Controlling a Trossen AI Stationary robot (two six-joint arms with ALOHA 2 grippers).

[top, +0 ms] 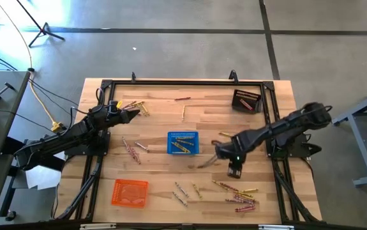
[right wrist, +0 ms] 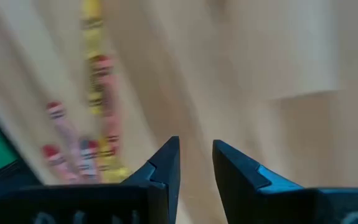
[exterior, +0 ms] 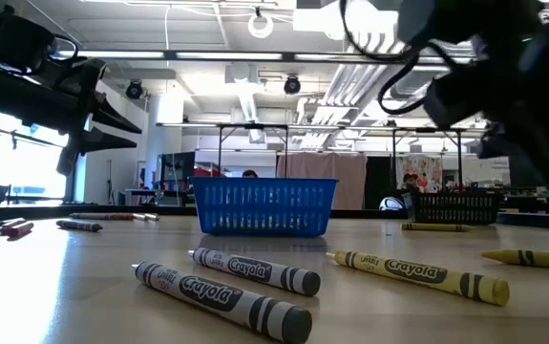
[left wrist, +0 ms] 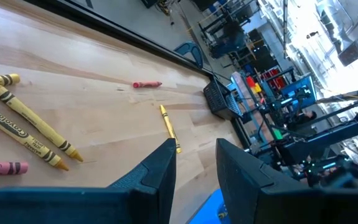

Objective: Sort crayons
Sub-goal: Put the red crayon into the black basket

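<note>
**Right arm swings over the table with nothing in its claw**

On the wooden table [top: 164, 108], the blue basket [top: 183, 143] sits at centre, the orange basket [top: 130, 193] at seven o'clock and the dark basket [top: 246, 101] at one o'clock. The crayons [top: 237, 195] lie scattered: the thickest cluster at five o'clock, smaller groups at nine and eleven.

The right gripper [top: 220, 153] hangs just at three o'clock of the blue basket, fingers parted and empty. The left gripper [top: 134, 114] waits near eleven o'clock, likewise released and bare.

I judge the next pick goes best by squaring the fingers across a single crayon, clear of its neighbours.

Both wrist views show an empty gap; the low view alone shows grey-wrapped crayons [exterior: 224, 300] up close.
</note>
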